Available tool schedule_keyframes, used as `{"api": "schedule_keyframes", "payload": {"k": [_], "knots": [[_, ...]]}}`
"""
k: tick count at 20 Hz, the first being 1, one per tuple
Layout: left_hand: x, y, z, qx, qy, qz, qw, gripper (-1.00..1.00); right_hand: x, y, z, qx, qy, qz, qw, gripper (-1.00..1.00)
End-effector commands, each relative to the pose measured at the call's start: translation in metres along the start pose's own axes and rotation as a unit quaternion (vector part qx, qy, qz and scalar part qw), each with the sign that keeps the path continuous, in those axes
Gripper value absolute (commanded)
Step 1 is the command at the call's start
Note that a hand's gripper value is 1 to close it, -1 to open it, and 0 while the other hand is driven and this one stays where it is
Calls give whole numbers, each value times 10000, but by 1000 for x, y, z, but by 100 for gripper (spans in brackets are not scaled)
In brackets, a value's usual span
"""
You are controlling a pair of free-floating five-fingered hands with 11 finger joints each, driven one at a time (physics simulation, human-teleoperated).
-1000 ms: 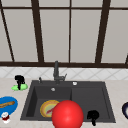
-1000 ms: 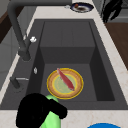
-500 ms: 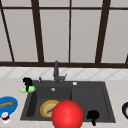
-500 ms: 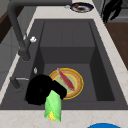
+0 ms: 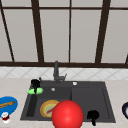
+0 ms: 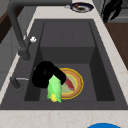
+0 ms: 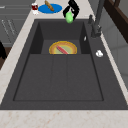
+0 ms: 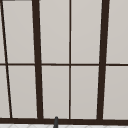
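My left hand [image 5: 35,83] hangs over the left rim of the dark sink [image 5: 80,100], shut on a green object [image 5: 35,91]. From the left side, that hand [image 6: 44,74] holds the green object [image 6: 54,88] with its yellow tip pointing down, just left of a yellow plate [image 6: 73,86]. The plate [image 5: 48,108] lies in the left basin with a red item [image 6: 69,83] on it. In the right side view the left hand [image 7: 71,8] and the green object [image 7: 69,17] show at the sink's far end. My right hand [image 5: 93,115] floats open at the sink's front right edge.
A large red ball [image 5: 67,115] sits in front of the sink. A blue plate [image 5: 7,105] with a brown piece and a small cup [image 5: 5,117] stand on the left counter. A dark plate [image 5: 125,110] is at the right. The faucet [image 5: 56,72] rises behind the sink.
My left hand has carried the green object rightward from over the left counter to above the sink's left rim. The right hand has stayed still.
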Motion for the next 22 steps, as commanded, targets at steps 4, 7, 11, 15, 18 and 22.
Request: {"api": "schedule_keyframes", "payload": {"k": [4,7,11,15,18,22], "knots": [[-32,-17,-42,-83,213,-24,9997,100,0,0,0,0,0,0,10000,0],[-49,-33,-60,-105,258,-90,9996,100,0,0,0,0,0,0,10000,0],[-76,-50,-78,-84,292,-82,9995,100,0,0,0,0,0,0,10000,0],[-96,-70,-83,109,203,-462,9987,100,0,0,0,0,0,0,10000,0],[-114,-84,-87,174,180,-531,9983,100,0,0,0,0,0,0,10000,0],[-138,-112,-91,145,190,-481,9986,100,0,0,0,0,0,0,10000,0]]}}
